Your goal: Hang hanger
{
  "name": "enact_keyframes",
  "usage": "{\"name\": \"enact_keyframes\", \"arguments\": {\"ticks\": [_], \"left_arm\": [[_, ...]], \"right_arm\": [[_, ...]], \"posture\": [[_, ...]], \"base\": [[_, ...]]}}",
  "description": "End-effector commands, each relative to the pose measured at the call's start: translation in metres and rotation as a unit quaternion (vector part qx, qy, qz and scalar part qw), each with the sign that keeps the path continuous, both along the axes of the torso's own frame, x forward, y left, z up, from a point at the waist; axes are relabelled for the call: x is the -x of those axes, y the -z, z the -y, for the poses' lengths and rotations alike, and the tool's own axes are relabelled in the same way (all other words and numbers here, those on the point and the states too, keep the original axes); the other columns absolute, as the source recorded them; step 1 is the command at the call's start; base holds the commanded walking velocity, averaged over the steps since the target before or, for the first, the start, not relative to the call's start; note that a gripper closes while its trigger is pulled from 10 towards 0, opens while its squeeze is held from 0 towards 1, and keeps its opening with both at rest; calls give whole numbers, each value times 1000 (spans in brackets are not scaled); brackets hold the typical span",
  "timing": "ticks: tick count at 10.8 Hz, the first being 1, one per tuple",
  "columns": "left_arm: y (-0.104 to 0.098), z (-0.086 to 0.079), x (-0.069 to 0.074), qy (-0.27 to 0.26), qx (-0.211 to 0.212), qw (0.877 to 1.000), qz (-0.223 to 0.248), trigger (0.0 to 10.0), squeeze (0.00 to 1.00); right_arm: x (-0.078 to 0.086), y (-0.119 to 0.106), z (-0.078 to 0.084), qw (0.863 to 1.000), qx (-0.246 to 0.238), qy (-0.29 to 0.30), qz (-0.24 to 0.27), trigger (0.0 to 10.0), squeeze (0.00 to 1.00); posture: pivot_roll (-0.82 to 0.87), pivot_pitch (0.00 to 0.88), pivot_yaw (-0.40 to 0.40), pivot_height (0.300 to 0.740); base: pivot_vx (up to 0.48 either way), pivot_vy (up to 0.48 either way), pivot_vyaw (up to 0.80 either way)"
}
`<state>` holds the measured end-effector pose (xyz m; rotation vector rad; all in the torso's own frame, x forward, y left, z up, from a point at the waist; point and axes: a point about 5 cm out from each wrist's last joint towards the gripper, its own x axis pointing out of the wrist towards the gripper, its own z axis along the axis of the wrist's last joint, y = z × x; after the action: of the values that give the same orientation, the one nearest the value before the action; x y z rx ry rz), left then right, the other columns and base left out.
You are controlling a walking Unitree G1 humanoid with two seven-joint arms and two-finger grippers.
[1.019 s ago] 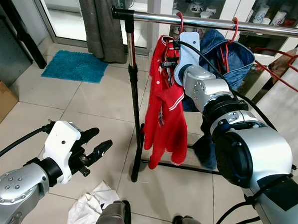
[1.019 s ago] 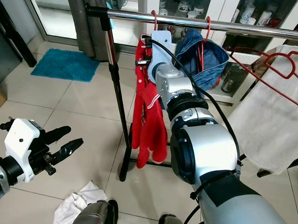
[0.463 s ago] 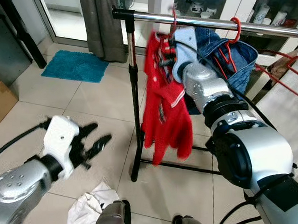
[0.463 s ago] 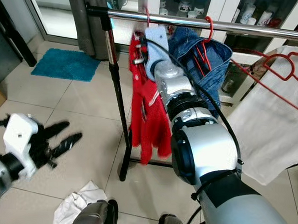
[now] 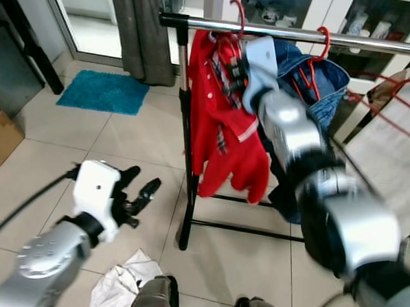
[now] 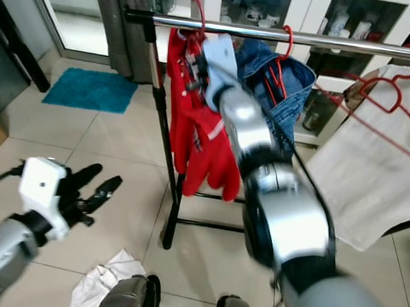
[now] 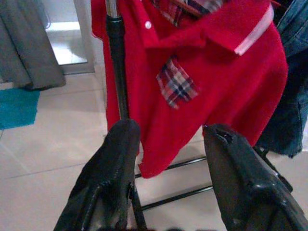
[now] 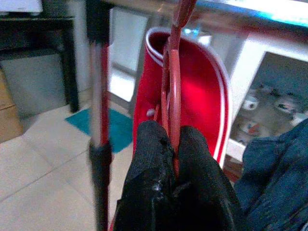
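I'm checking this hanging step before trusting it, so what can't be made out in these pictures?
- Whether the red plastic hanger has its hook over the shiny metal rail: the right wrist view cuts the hook off at its edge.
- Right gripper in the eye views: motion blur and the silver arm smear it.
- A little of the lower part of the red polo shirt: the left gripper covers it in the left wrist view.

Silver jointed arms; white wrist housings; black cables; each hand (image 7: 171,178) has two black fingers.

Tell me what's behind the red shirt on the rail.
Behind the red shirt hangs a denim garment on a red hanger, with a glass cabinet of cups beyond. The shirt and right arm cover the denim's lower left part.
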<state>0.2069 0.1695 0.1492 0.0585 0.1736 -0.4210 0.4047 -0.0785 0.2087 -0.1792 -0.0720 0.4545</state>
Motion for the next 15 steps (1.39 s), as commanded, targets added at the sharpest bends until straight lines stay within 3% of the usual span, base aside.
{"name": "enact_keyframes", "arguments": {"ticks": [1,3,4,5,6,8,9,11,15], "left_arm": [[1,1,-1,-1,-6,1000,2,10000,0],[6,6,-5,-2,-4,1000,0,10000,0],[8,7,-7,-4,-4,1000,-1,10000,0],[12,10,-10,-1,-2,1000,-1,10000,0],[13,11,-12,2,0,1000,-1,10000,0],[16,16,-20,-20,35,999,4,10000,0],[16,17,-23,-30,46,998,9,10000,0],[21,24,-28,-32,55,998,4,10000,0],[30,27,-36,-39,62,997,5,10000,0]], "right_arm": [[2,-12,-1,999,3,-16,34,0,0],[23,19,17,999,6,-23,25,0,0],[35,26,28,1000,-17,-5,19,0,0],[59,33,40,999,-36,2,20,0,0],[66,36,41,999,-38,-1,21,0,0],[109,75,56,999,-26,13,-32,0,0],[122,82,62,998,-30,34,-51,0,0],[132,80,68,994,-45,72,-66,0,0],[129,72,69,994,-42,82,-65,0,0]], "posture": [[130,67,22,740],[121,44,19,740],[114,34,19,740],[99,21,26,740],[87,15,35,740],[63,0,46,740],[54,0,48,740],[33,0,54,740],[3,0,41,740]], "base": [[0,0,0],[-244,0,0],[-244,0,0],[-244,0,0],[-240,0,0],[0,0,0],[0,0,0],[0,0,0],[0,-123,0]]}}
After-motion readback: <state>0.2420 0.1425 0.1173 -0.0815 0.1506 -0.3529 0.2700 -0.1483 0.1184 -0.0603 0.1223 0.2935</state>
